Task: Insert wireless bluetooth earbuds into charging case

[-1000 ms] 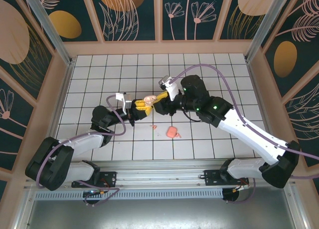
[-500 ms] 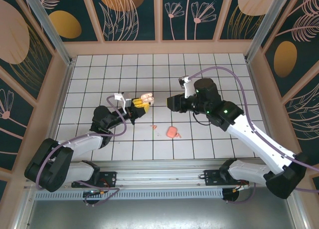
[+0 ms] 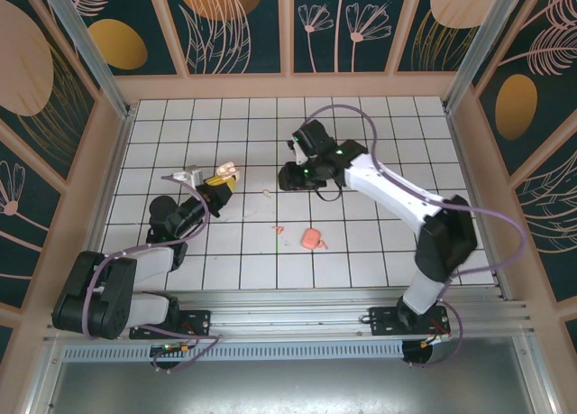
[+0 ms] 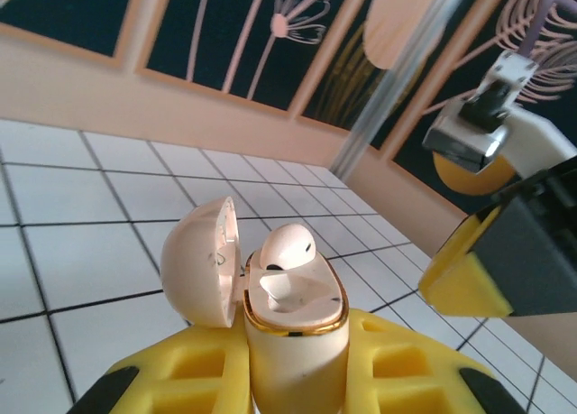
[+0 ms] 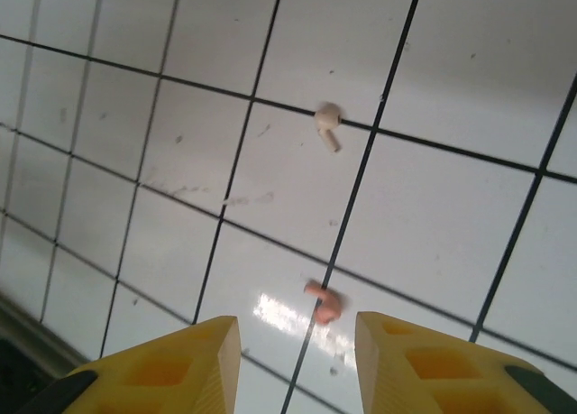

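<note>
From the left wrist view I see only the top halves of the left gripper's (image 3: pixel 218 183) yellow fingers, and the bottom edge cuts off the lower part of the charging case (image 4: pixel 293 342) they clamp. The case stands upright with its lid (image 4: pixel 203 261) swung open to the left. One earbud (image 4: pixel 287 244) sits in a socket with its rounded head sticking up. I cannot make out the other socket well, since it lies in shadow under that head. At the right edge of that view, part of a yellow finger and a black body from the other arm are cut off.

In the right wrist view the right gripper (image 5: pixel 297 364) shows just its two fingertips at the bottom. They are spread apart with nothing between them. The loose earbud (image 5: pixel 327 121) lies on a grid line of the white tiled table (image 3: pixel 379 125), above centre. A small red-orange speck (image 5: pixel 323 304) sits lower, nearer the fingertips.

From overhead, the left arm lies low at lower left, its forearm angled toward upper right. The right arm folds at an elbow on the right side and reaches back to centre, wrist tipped down. A pink lump (image 3: pixel 313 239) lies below centre; I cannot tell what it is.
</note>
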You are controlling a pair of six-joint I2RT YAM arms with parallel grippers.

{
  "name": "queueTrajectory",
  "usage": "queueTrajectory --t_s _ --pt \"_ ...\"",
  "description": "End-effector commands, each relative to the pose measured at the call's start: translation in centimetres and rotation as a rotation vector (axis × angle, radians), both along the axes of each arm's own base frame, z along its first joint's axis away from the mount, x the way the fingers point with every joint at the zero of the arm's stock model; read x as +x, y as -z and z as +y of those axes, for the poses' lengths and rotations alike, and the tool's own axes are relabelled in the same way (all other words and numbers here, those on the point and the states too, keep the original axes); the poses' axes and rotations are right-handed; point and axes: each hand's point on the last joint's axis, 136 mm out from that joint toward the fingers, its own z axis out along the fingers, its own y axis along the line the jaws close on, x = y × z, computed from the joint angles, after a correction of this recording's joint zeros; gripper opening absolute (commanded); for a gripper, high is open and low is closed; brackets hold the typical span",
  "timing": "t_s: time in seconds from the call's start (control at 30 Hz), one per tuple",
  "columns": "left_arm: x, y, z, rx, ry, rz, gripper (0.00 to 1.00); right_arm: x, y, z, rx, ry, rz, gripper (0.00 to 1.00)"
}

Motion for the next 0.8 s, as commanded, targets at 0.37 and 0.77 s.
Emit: queueTrajectory --t_s 0.37,0.77 --pt "0.9 0.9 4.3 -0.048 -0.149 0.024 0.09 4.8 8.1 5.5 -0.17 -0.06 0.168 0.35" --pt "1.1 0.9 4.4 -0.062 -0.155 0.03 0.09 4.7 12.4 6.9 -0.202 -0.092 0.23 0.35"
